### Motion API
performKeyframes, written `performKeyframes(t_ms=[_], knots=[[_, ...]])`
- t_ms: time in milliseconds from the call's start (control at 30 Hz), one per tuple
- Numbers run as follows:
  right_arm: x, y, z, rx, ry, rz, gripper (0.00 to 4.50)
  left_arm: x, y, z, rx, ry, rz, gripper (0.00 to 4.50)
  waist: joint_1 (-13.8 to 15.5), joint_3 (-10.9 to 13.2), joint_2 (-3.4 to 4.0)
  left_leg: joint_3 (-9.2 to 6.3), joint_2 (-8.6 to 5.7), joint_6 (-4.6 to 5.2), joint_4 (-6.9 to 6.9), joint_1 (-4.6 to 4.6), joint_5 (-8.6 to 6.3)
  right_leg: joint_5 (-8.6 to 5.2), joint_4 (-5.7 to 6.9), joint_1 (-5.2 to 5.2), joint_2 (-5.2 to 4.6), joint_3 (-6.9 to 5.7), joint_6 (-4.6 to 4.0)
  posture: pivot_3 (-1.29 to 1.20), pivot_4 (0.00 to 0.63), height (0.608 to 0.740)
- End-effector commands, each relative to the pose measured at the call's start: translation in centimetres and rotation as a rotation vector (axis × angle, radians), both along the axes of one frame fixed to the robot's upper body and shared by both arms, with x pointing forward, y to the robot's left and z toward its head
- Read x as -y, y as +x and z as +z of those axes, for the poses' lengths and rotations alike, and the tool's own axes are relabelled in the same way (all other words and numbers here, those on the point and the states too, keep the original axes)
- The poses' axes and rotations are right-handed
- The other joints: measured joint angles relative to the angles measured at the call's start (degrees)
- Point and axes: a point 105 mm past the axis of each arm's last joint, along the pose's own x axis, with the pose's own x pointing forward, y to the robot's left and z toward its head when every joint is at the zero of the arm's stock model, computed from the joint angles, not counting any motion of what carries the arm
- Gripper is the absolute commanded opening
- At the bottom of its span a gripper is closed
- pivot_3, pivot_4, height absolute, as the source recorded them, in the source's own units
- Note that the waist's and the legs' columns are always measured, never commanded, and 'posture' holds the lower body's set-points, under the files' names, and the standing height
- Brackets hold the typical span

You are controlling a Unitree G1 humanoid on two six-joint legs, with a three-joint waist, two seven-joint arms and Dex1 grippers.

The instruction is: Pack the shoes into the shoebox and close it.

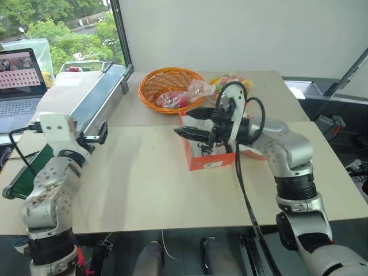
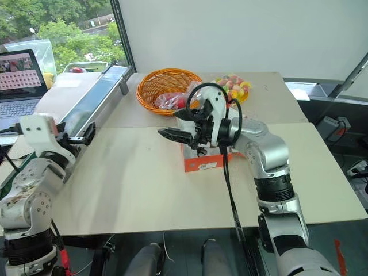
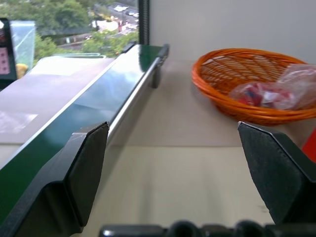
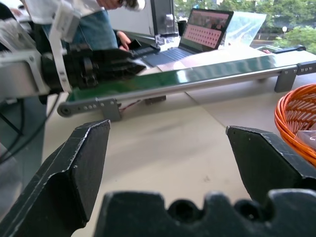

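The orange-red shoebox (image 1: pixel 202 156) stands mid-table with a small white label on its near end. My right arm crosses in front of it, so its top is hidden. The shoes are hidden from view. My right gripper (image 1: pixel 187 123) hovers just left of the box, pointing left, open with nothing between its fingers (image 4: pixel 81 168). My left gripper (image 1: pixel 98 134) hangs at the table's left edge beside the conveyor, far from the box, also open and empty, as its fingers (image 3: pixel 84 173) show. The box's orange corner (image 3: pixel 312 148) peeks in at the left wrist view's edge.
A round orange wicker basket (image 1: pixel 169 86) with a plastic bag of red items sits behind the box, next to a heap of colourful sweets (image 1: pixel 231 80). A green conveyor (image 1: pixel 98 98) runs along the left. A laptop (image 1: pixel 20 80) and a person (image 4: pixel 94 24) are beyond it.
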Motion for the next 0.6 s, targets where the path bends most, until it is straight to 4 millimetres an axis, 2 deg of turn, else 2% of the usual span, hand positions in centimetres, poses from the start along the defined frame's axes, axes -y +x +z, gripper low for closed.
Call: performKeyframes(t_ms=[33,167,300,467,600], knots=[[-0.4,-0.3,0.5,0.071,0.026,-0.004,4.48,-2.7,-1.1,0.2,0.004,0.016,0.094,4.47,0.0,0.0,0.00,0.00,0.00,0.00,0.00,0.00,0.00,0.00,0.00,0.00,0.00,0.00,0.00,0.00,0.150,0.740],[-0.7,0.7,-0.7,0.043,0.043,-0.088,4.48,-2.9,-1.4,-0.8,-0.041,0.058,0.078,4.47,0.0,0.0,0.00,0.00,0.00,0.00,0.00,0.00,0.00,0.00,0.00,0.00,0.00,0.00,0.00,0.00,0.150,0.740],[-1.5,0.5,-1.7,0.043,0.020,-0.099,4.48,-3.4,-1.3,-1.2,-0.068,0.065,0.087,4.47,0.1,0.0,0.00,-0.01,0.00,-0.01,0.00,0.02,0.00,0.00,0.04,-0.01,0.00,0.00,-0.01,0.00,0.150,0.740],[-1.8,0.7,-1.5,0.036,0.048,-0.121,4.48,-2.3,-0.1,-0.9,-0.069,0.073,0.041,4.47,0.2,0.0,0.00,-0.01,0.00,-0.01,0.00,0.01,0.00,0.00,0.03,-0.01,0.00,-0.01,-0.01,0.00,0.150,0.740],[-2.3,1.1,-1.3,0.051,0.073,-0.139,4.48,-2.3,0.8,-1.0,-0.071,0.072,0.032,4.47,0.1,0.0,-0.01,-0.01,0.00,-0.01,0.00,0.02,0.00,0.01,0.04,-0.01,-0.01,-0.01,-0.01,0.00,0.150,0.740]])
